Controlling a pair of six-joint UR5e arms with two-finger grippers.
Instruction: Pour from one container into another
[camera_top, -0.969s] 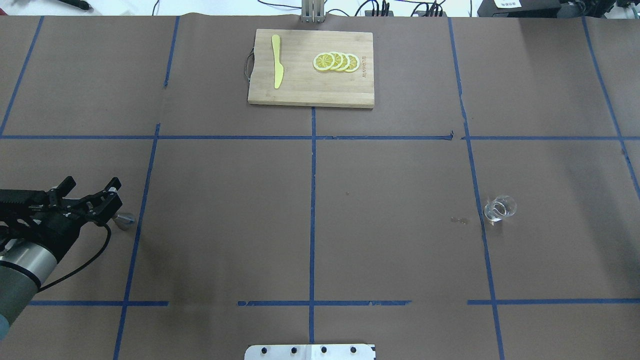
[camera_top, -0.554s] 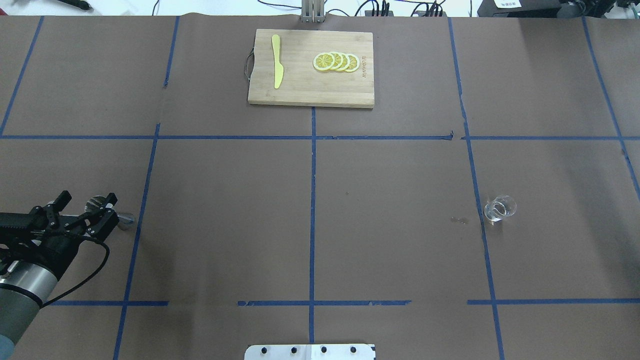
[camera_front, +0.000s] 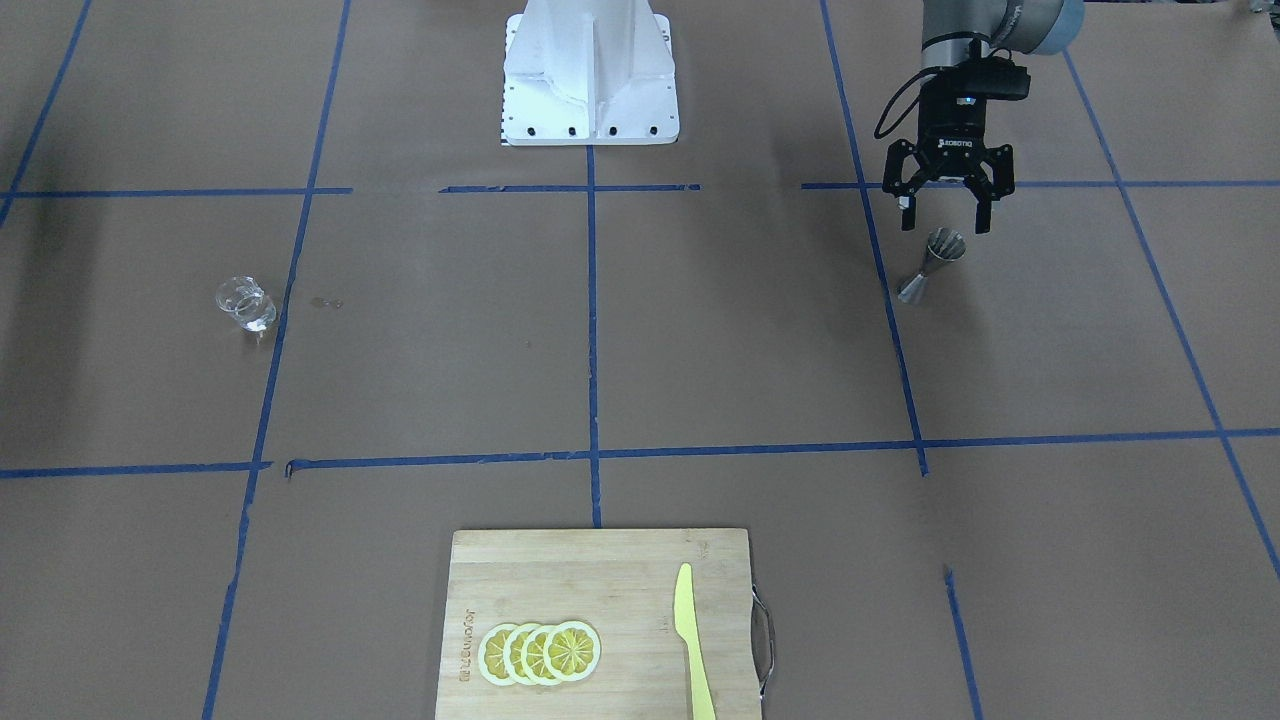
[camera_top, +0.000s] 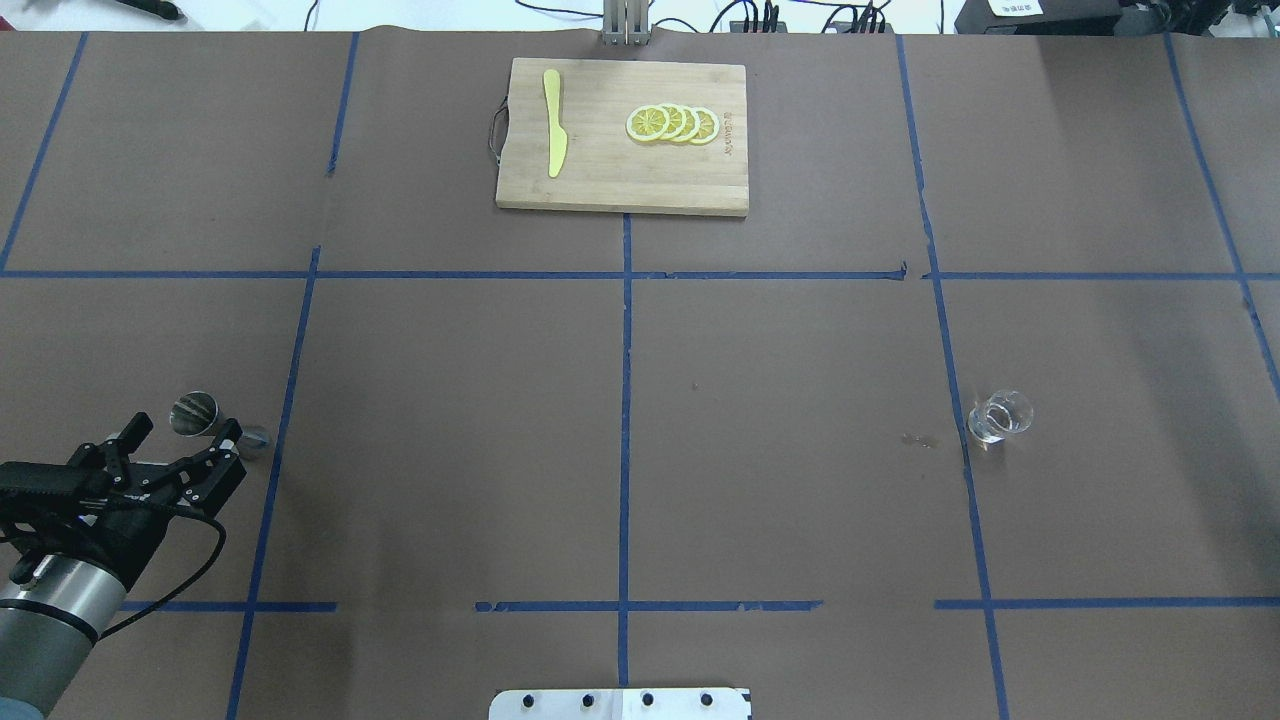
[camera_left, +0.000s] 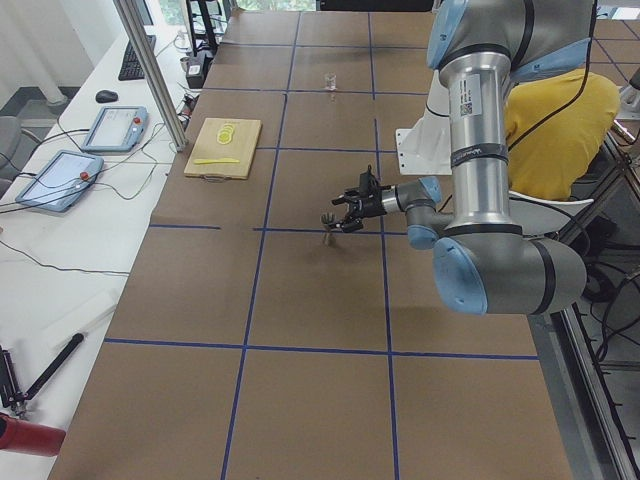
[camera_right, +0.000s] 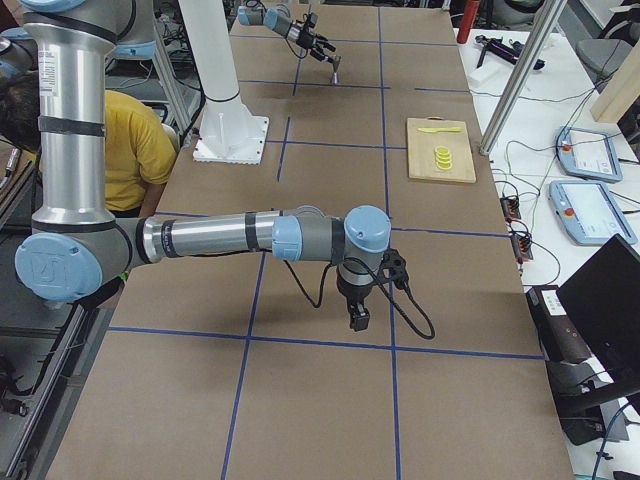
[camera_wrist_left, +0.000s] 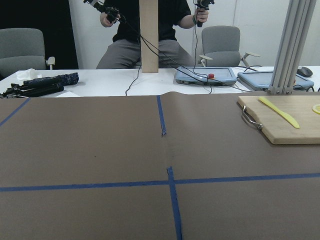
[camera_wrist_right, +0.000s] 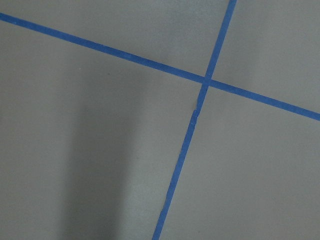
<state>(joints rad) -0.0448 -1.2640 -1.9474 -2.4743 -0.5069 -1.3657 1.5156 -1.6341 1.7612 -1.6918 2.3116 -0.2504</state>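
The clear glass cup (camera_top: 998, 418) stands alone on the right side of the table, also seen in the front view (camera_front: 243, 303). The steel jigger (camera_top: 196, 413) stands upright at the far left, hourglass-shaped (camera_front: 935, 262). My left gripper (camera_top: 186, 430) is open with nothing between its fingers. It hovers just on the robot's side of the jigger (camera_front: 945, 222), and its fingertips reach to about the jigger's rim. My right gripper (camera_right: 357, 318) shows only in the exterior right view, pointing down over bare table far from the cup. Whether it is open or shut I cannot tell.
A wooden cutting board (camera_top: 620, 170) lies at the far middle of the table, carrying a yellow knife (camera_top: 553, 125) and lemon slices (camera_top: 672, 123). Small wet spots (camera_top: 918, 439) mark the paper left of the cup. The robot base (camera_front: 590, 75) stands at the near edge.
My left gripper, open throughout, has drawn back toward the robot, uncovering the jigger. The jigger and the glass cup stay where they were.
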